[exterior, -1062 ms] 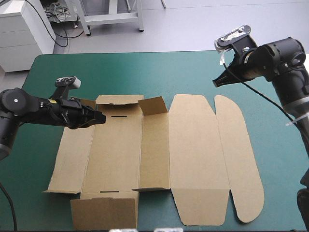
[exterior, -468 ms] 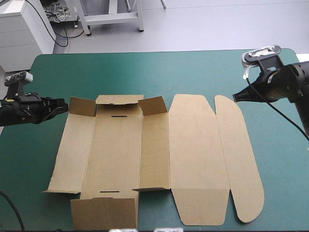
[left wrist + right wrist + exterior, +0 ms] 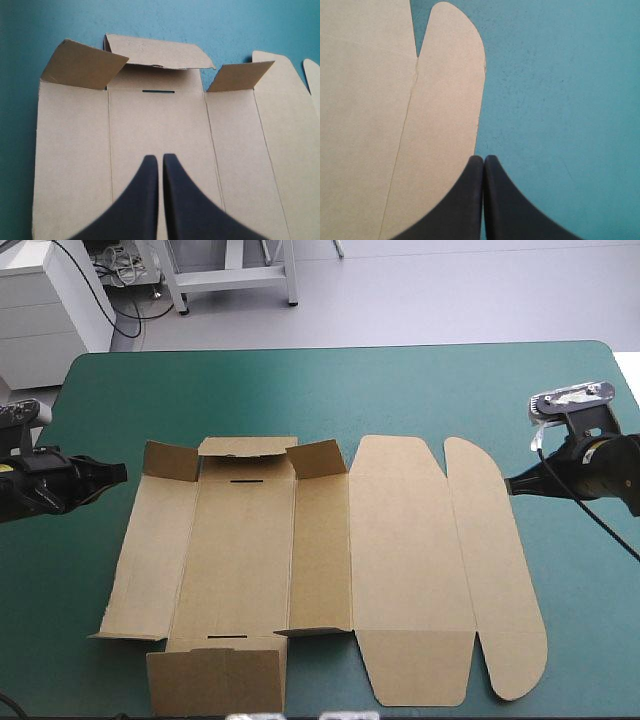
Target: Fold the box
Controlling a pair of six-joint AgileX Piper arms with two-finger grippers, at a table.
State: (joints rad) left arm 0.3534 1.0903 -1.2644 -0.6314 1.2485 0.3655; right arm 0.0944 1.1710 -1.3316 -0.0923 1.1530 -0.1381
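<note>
The box [image 3: 320, 570] is laid out flat and unfolded on the table [image 3: 400, 390], across the middle and reaching close to the near edge. Plain brown board is seen on every panel. At the far end of the left part three small flaps are tilted up: the left corner flap [image 3: 82, 65], the middle flap [image 3: 160, 52] and the right corner flap [image 3: 240, 76]. A narrow slot [image 3: 158, 91] is cut just below the middle flap, and a second slot [image 3: 227, 638] is seen near the near end of the same panel. A wide near flap [image 3: 215, 680] is tilted up toward the table's near edge. The right side of the sheet is ended by a long rounded flap [image 3: 445, 100], flat on the teal-green cover [image 3: 560, 100].

The left gripper [image 3: 118, 472] is held off the box's left edge, apart from the board, pointed toward the left corner flap. Its fingers are clenched with only a thin slit between them, and nothing is gripped. The right gripper [image 3: 483, 158] is held just beside the outer edge of the rounded flap, over bare cover. Its fingers are pressed together to a point, and nothing is gripped. Neither gripper is touching the cover.
</note>
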